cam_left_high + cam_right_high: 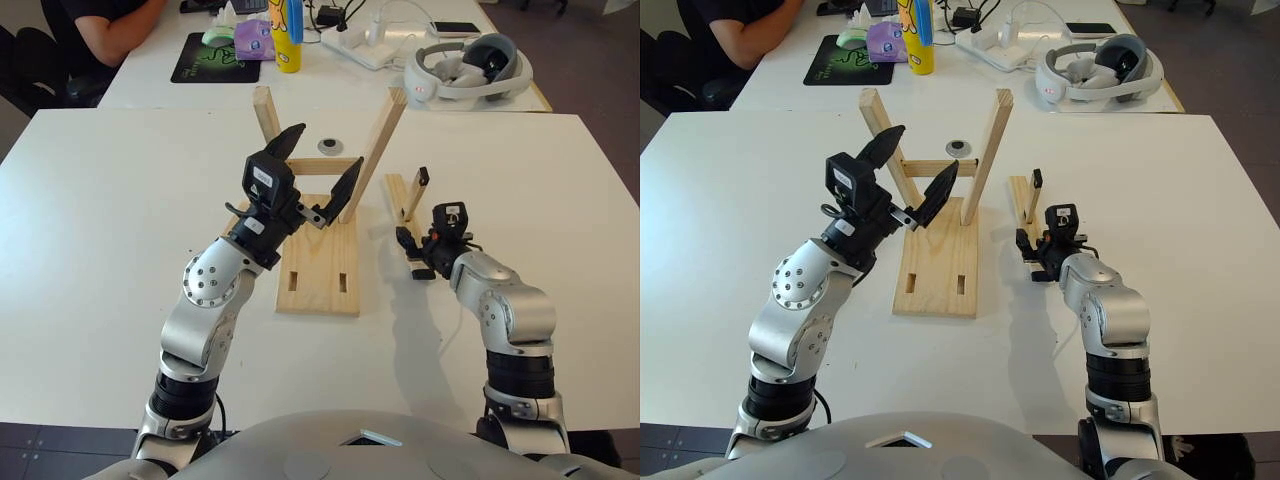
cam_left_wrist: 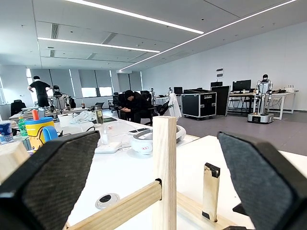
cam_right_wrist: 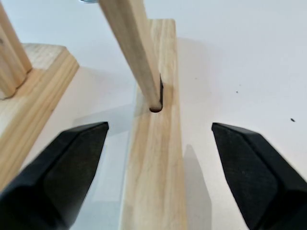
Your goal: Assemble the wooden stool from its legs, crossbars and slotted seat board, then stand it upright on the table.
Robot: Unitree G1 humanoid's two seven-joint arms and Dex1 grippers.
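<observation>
— Where's the stool?
— The seat board lies flat on the table, with two legs and a crossbar standing at its far end.
— Grippers?
— My left gripper hovers there, spread wide. My right gripper, also wide, straddles the loose leg to the right.

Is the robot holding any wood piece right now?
No, nothing is held. The left hand is open by the standing leg frame; the right hand is open by the loose leg.
</observation>
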